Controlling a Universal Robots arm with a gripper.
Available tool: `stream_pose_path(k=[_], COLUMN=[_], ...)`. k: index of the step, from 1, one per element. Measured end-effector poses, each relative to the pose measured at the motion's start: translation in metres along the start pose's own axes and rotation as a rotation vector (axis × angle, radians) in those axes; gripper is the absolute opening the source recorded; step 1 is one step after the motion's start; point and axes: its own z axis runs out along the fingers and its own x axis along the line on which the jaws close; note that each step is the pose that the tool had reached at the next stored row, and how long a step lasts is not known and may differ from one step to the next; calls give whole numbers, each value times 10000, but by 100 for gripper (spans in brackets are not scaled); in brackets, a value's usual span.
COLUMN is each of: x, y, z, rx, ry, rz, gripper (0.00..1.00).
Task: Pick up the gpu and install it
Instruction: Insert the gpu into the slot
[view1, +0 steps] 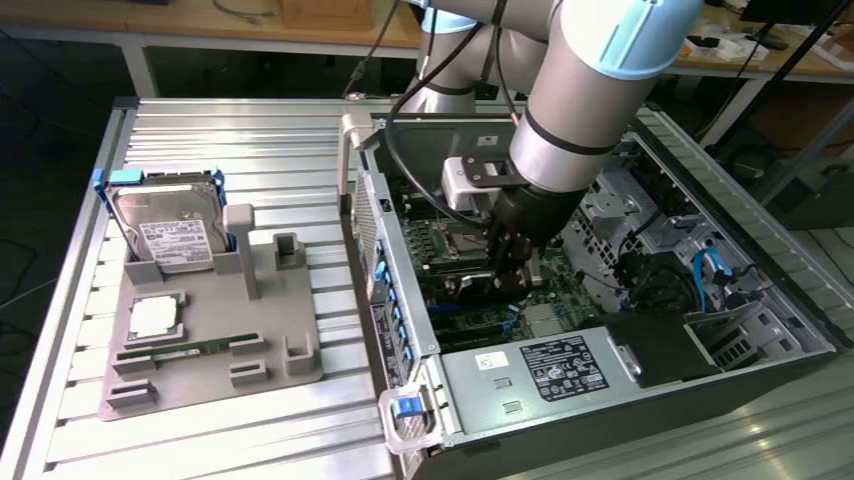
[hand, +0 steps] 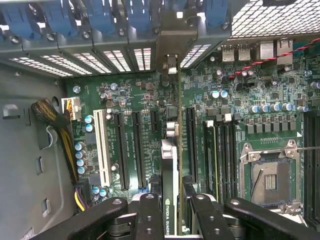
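**The gpu gripped edge-on inside the open case**

At the exterior view's left a grey moulded tray (view1: 200, 392) is seen, on which a silver hard drive (view1: 167, 232) is stood and a narrow green memory stick (view1: 180, 350) is laid. Further right the dark steel case (view1: 601, 430) is laid open, and the gripper (view1: 514, 275) is lowered into it above the green motherboard (hand: 135, 95). In the wrist view its black fingers (hand: 150, 220) are clenched on the gpu (hand: 169, 160), a thin flat card seen edge-on. The card's long axis is directed straight away from the gripper, between the long black slots (hand: 120, 150), and is ended by its dull metal bracket (hand: 175, 40) at the perforated rear wall. Whether the card is seated in a slot cannot be told.
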Motion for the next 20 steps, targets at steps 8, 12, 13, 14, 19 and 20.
stream_pose_path(k=[8, 12, 13, 14, 19, 20], x=[3, 3, 3, 3, 2, 1], y=[0, 1, 1, 1, 0, 0], z=[18, 23, 24, 25, -5, -16], rx=[-92, -144, -144, -144, -144, -144], ry=[5, 8, 7, 6, 6, 6], rz=[140, 184, 184, 184, 184, 184], gripper=[27, 27, 27, 27, 27, 27])
